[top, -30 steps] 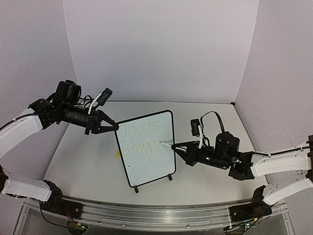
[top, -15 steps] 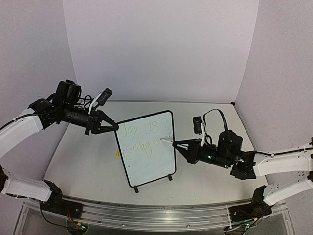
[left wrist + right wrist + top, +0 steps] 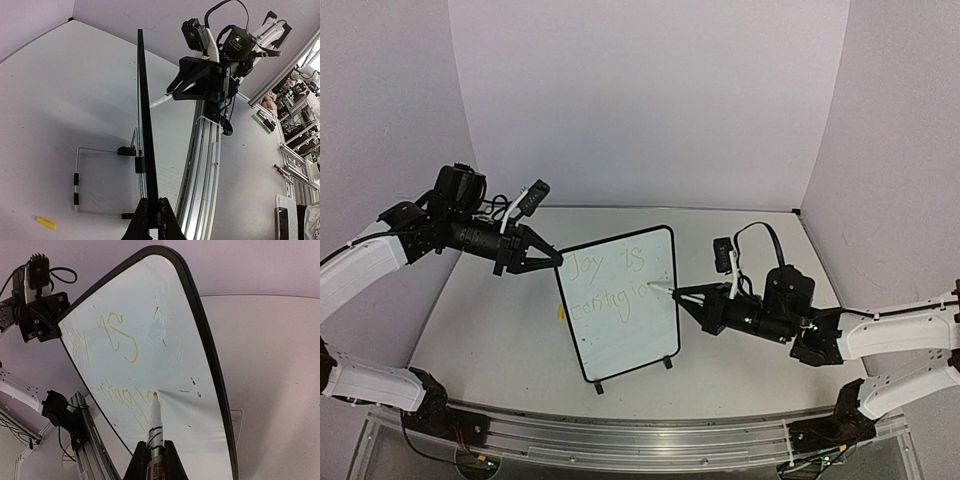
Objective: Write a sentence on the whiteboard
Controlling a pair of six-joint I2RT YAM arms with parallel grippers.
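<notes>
Whiteboard [image 3: 620, 305] upright on two feet, mid table [image 3: 480, 340], between arms. Left end effector [image 3: 557, 260] clenched on board's upper left frame edge. Right end effector [image 3: 680, 297] grasping marker [image 3: 155, 422]; tip at board face, right end of lower line. Sentence [image 3: 605, 285] faint yellow-green: "Joy is" above, "contagio…" below. Small yellow scrap [image 3: 45, 223] on table left of board.

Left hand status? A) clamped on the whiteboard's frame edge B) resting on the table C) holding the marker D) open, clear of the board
A: the left hand is shut on the frame edge of the small white black-framed whiteboard. The white-and-yellow marker pen is in the right hand.
</notes>
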